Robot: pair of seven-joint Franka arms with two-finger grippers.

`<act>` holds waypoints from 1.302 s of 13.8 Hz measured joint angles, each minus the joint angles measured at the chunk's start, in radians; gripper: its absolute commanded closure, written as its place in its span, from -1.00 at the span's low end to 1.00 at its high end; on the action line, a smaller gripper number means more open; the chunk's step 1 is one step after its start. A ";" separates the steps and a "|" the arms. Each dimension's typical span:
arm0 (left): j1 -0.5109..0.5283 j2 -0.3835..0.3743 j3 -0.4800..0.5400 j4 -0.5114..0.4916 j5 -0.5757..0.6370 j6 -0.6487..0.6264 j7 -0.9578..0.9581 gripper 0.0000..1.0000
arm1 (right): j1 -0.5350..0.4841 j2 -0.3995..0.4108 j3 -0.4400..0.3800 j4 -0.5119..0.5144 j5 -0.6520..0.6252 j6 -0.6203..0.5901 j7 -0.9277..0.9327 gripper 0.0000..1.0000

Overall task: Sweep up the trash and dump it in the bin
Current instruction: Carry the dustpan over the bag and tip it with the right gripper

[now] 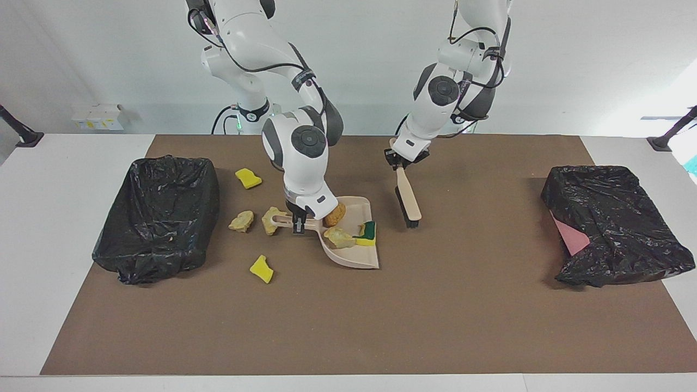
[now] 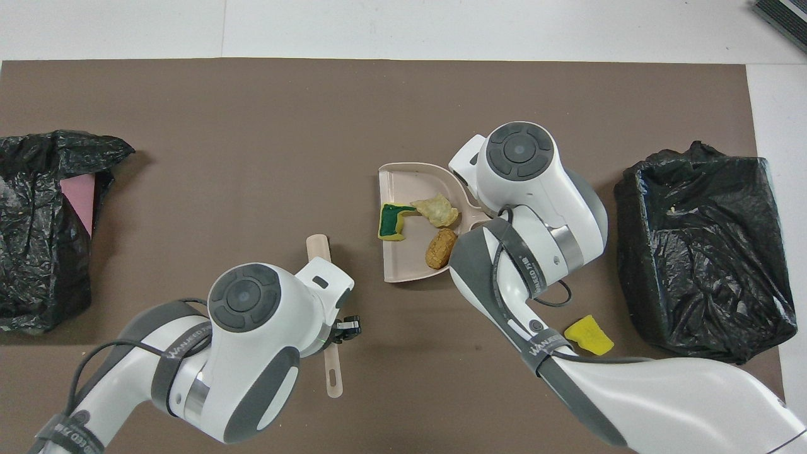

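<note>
3 scraps lie in the beige plastic dustpan (image 1: 356,260) at frame centre: an orange-brown corn-like lump (image 1: 335,214), a pale beige crumbly chunk (image 1: 338,237) and a yellow-green sponge (image 1: 367,233). Left of it on the tabletop lie 2 more pale crumbly chunks (image 1: 241,221) and 2 yellow sponge bits (image 1: 248,178).
</note>
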 measured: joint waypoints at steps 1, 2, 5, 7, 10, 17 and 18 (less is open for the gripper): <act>-0.041 -0.013 -0.003 -0.013 0.017 0.000 -0.052 1.00 | -0.019 -0.017 0.000 0.000 0.006 -0.001 0.000 1.00; -0.078 -0.027 -0.008 -0.026 0.025 0.000 -0.097 1.00 | -0.041 -0.038 0.000 -0.001 0.024 -0.006 -0.005 1.00; -0.158 -0.060 -0.016 -0.066 0.029 0.024 -0.179 1.00 | -0.131 -0.104 -0.001 -0.002 0.085 -0.063 -0.099 1.00; -0.195 -0.064 -0.017 -0.105 0.030 0.087 -0.200 1.00 | -0.211 -0.140 -0.001 -0.003 0.116 -0.107 -0.171 1.00; -0.252 -0.057 -0.020 -0.185 0.030 0.232 -0.247 1.00 | -0.324 -0.177 -0.003 -0.004 0.123 -0.148 -0.279 1.00; -0.272 -0.042 -0.007 -0.198 0.030 0.303 -0.263 -1.00 | -0.610 -0.235 -0.007 -0.007 0.123 -0.186 -0.587 1.00; -0.260 -0.041 -0.003 -0.186 0.030 0.303 -0.263 -1.00 | -0.641 -0.236 -0.009 -0.008 0.116 -0.186 -0.618 1.00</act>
